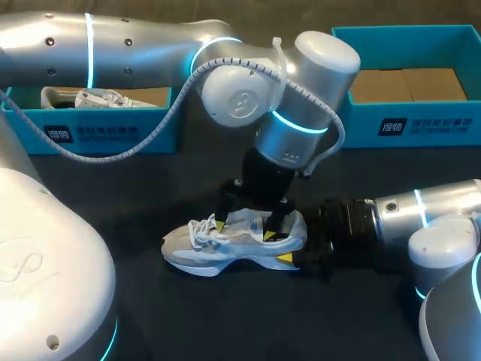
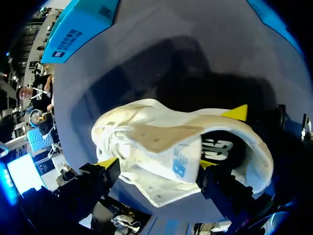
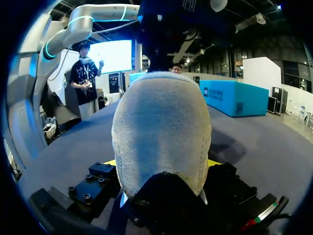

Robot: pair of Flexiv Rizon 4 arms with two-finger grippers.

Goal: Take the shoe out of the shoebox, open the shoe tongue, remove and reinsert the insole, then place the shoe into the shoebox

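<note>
A white and pale grey lace-up sneaker (image 1: pixel 225 247) stands on its sole on the dark counter (image 1: pixel 188 316), at the lower centre of the head view. Its toe points left, and it sits well apart from the blue cardboard shoebox (image 1: pixel 451 124) at upper right. Its tongue (image 2: pixel 171 161) is white with a blue logo, its heel is grey suede and its inside is black. The right gripper (image 1: pixel 297 247) clamps the heel from both sides. The left gripper (image 1: pixel 245 228) sits over the tongue; it is open and does not grip.
</note>
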